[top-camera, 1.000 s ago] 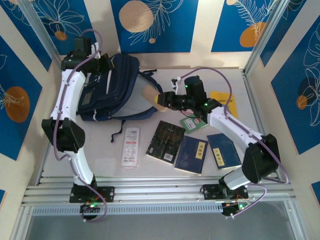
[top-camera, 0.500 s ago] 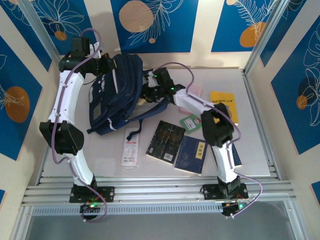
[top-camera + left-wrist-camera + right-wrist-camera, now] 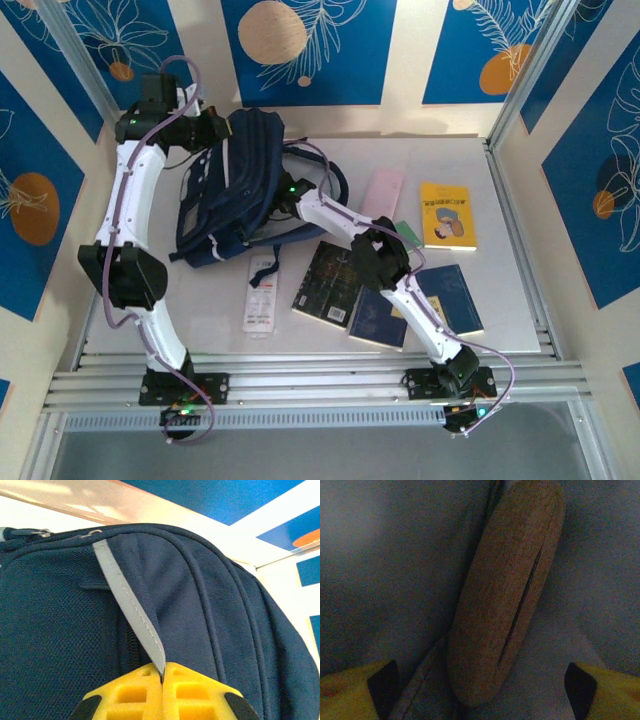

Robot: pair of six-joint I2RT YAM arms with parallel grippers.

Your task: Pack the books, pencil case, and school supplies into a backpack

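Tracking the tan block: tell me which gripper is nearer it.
Right. The right gripper is open close over the tan block inside the backpack; the left gripper pinches the backpack's grey stripe.

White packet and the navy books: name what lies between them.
The black book with gold pattern lies between the white packet and the navy books, apart from the packet. The top external view shows this.

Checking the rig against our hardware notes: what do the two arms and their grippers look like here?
The left arm and right arm have white links, black joints and a lilac cable each. The left gripper has yellow fingers with square cells and black patches; the right gripper shows the same yellow and black.
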